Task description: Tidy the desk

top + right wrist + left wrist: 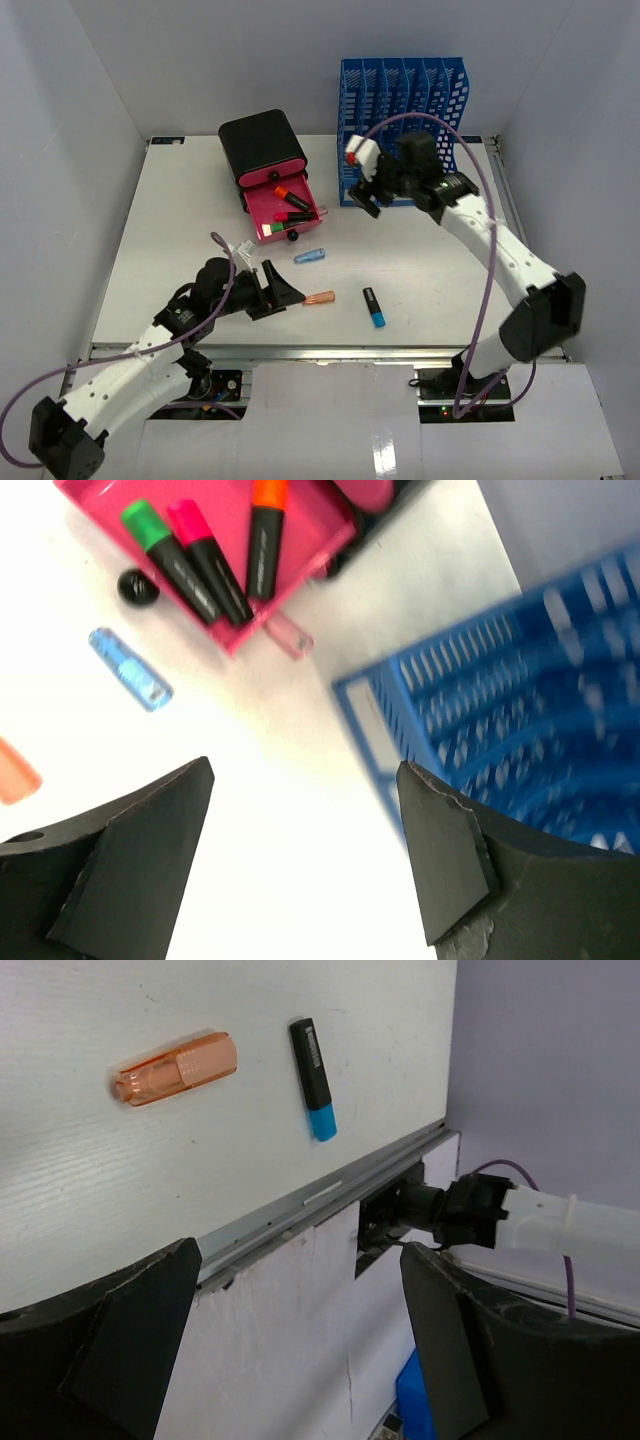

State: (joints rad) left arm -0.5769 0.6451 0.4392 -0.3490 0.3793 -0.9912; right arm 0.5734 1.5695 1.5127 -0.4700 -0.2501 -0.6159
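White surface [160, 220], the desk, spreads beneath both arms, with the orange cap [319, 297] just beside the left gripper [283, 290]. The left wrist view shows that gripper spread wide and empty, so a hasty close could flick the cap away. The right gripper [305, 850] is likewise wide and empty near the pink drawer [225, 515].

No legible text, brand, number or sign in any view. Blue-capped marker [312, 1078], near front edge of desk [90, 1190]: pale print on barrel, too small to read.
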